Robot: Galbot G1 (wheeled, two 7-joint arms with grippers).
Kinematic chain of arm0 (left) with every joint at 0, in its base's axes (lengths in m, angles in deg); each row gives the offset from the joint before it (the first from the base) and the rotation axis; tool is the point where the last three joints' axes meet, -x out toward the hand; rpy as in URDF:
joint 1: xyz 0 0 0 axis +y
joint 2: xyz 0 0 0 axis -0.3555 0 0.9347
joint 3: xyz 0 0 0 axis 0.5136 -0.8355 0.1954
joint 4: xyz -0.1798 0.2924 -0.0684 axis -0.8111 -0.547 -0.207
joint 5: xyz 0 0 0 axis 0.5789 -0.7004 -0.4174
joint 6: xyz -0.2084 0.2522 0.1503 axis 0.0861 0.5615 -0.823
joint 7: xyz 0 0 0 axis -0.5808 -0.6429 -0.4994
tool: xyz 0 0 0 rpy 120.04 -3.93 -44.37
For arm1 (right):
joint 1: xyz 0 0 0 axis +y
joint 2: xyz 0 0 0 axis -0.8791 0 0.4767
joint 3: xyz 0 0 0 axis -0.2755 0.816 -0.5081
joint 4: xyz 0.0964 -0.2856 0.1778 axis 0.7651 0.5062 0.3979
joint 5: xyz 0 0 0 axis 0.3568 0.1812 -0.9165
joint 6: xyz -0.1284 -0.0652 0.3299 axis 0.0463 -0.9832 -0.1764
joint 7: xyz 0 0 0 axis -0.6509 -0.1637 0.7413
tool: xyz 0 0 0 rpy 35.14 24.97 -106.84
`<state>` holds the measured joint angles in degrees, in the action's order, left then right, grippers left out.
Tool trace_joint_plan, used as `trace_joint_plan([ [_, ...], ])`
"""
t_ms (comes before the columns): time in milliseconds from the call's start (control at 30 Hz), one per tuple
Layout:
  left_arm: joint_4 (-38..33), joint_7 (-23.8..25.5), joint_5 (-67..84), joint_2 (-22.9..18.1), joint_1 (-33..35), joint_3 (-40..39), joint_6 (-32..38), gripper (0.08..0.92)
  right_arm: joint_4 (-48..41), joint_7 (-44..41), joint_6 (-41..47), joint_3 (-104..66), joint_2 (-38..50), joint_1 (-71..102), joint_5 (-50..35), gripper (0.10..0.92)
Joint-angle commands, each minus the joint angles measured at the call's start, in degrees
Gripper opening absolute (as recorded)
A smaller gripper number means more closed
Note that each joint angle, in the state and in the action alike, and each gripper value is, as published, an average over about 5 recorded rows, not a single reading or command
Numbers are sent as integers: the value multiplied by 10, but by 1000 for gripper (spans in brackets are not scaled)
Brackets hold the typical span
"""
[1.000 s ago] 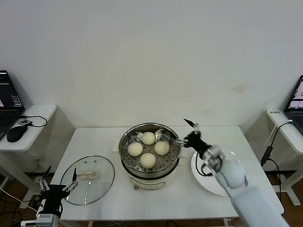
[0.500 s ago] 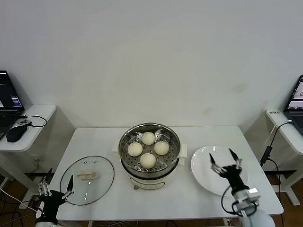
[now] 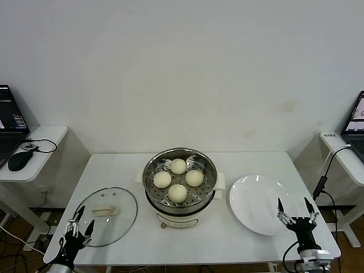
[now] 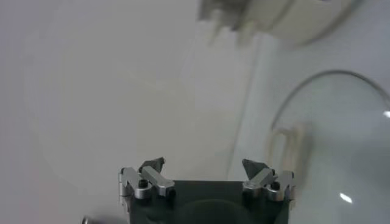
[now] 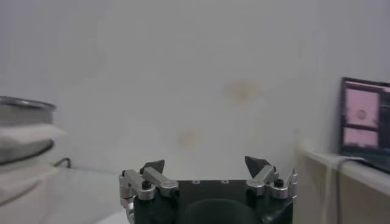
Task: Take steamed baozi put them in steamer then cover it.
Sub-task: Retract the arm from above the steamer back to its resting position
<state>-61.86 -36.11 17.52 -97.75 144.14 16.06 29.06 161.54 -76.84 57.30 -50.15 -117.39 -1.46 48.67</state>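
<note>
While four steamed baozi [image 3: 178, 179] fill steamer [image 3: 180, 196] | cover [image 3: 106, 215] off | both pincers spread, empty

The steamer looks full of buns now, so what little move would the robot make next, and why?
Probably the left gripper would move over the cover toward its handle. All four steamed baozi sit in the steamer, the plate is bare, and the cover lies flat on the table beside that gripper. Both grippers, the right gripper too, hold nothing, jaws open.
</note>
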Motion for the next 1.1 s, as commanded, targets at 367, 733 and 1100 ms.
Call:
trace_joint_plan([
  [367, 116, 20, -76, 29, -139, -64, -3, 823, -4, 2, -28, -26, -29, 32, 26, 823],
  [733, 143, 23, -70, 33, -166, -72, -9, 823, -3, 2, -35, -27, -33, 39, 37, 823],
  [1100, 151, 32, -54, 28, -184, -84, -18, 823, -7, -5, -35, -22, -33, 42, 46, 823],
])
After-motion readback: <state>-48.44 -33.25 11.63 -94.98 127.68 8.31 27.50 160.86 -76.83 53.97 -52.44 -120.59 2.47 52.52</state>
